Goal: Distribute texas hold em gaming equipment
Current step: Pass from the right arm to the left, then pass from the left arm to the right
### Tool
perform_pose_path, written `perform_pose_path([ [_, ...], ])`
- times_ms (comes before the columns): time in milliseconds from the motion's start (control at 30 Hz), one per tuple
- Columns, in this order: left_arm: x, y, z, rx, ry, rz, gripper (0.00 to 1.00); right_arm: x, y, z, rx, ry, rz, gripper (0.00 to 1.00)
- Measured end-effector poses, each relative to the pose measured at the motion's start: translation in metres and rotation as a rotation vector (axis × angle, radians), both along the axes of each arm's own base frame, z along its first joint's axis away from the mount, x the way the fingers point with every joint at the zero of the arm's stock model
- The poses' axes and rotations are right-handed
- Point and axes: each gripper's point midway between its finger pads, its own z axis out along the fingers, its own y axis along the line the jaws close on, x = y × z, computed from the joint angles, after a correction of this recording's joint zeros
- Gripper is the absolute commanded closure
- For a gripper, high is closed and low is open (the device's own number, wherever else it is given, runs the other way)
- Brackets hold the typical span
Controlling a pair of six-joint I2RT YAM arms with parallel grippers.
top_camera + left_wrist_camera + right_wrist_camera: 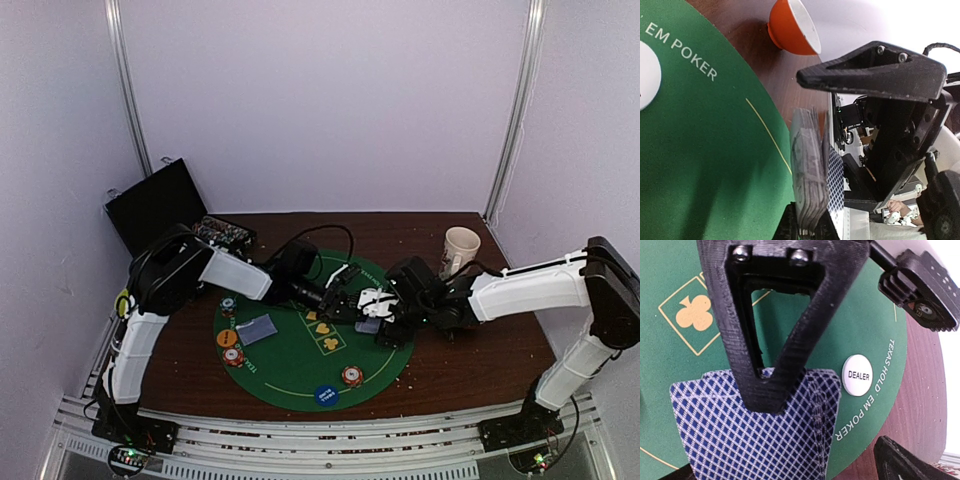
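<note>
My left gripper [338, 300] is over the middle of the green poker mat [300, 365] and is shut on a deck of blue-diamond-backed playing cards [810, 170]. In the left wrist view the deck stands edge-on between the fingers [807, 232]. My right gripper [374, 314] reaches for it from the right. A finger of the left gripper lies on the top card [740, 445], which is slid slightly off the deck; the right gripper's fingers are wide open on either side. A white DEALER disc [857, 375] lies on the mat. One card [258, 328], an orange disc [227, 338], a blue disc [326, 395] and chip stacks [351, 375] lie on the mat.
A beige mug [460, 248] stands at the back right. An open black case [155, 205] with a chip tray [225, 232] is at the back left. A red-and-white bowl [792, 25] stands upright off the mat's edge. The wooden table [470, 360] ends at a metal rail in front.
</note>
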Motion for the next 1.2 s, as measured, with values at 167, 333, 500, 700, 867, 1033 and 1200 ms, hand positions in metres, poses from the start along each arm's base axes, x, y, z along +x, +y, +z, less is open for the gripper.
perform_pose_path([
  [167, 0.001, 0.002, 0.006, -0.033, 0.008, 0.006, 1.00, 0.003, 0.000, 0.006, 0.027, -0.007, -0.004, 0.00],
  [333, 0.001, 0.002, 0.012, -0.051, -0.005, 0.008, 1.00, 0.003, 0.001, 0.005, 0.048, 0.024, 0.009, 0.09],
  [500, 0.002, 0.002, 0.023, -0.074, -0.042, 0.002, 1.00, -0.001, 0.004, 0.006, 0.054, 0.059, 0.031, 0.24],
  [700, 0.003, 0.003, 0.024, -0.075, -0.059, 0.006, 1.00, -0.005, 0.004, 0.004, 0.054, 0.083, 0.039, 0.44],
  [867, 0.006, 0.003, 0.020, -0.062, -0.071, 0.020, 0.78, -0.005, 0.004, 0.005, 0.053, 0.085, 0.032, 0.47],
  [1033, 0.003, 0.002, 0.018, -0.054, -0.084, 0.008, 0.56, -0.002, 0.001, 0.006, 0.043, 0.068, 0.017, 0.47],
  [1200, 0.001, -0.004, 0.018, -0.022, -0.117, -0.009, 0.63, 0.003, -0.001, 0.008, 0.034, 0.045, -0.001, 0.46],
])
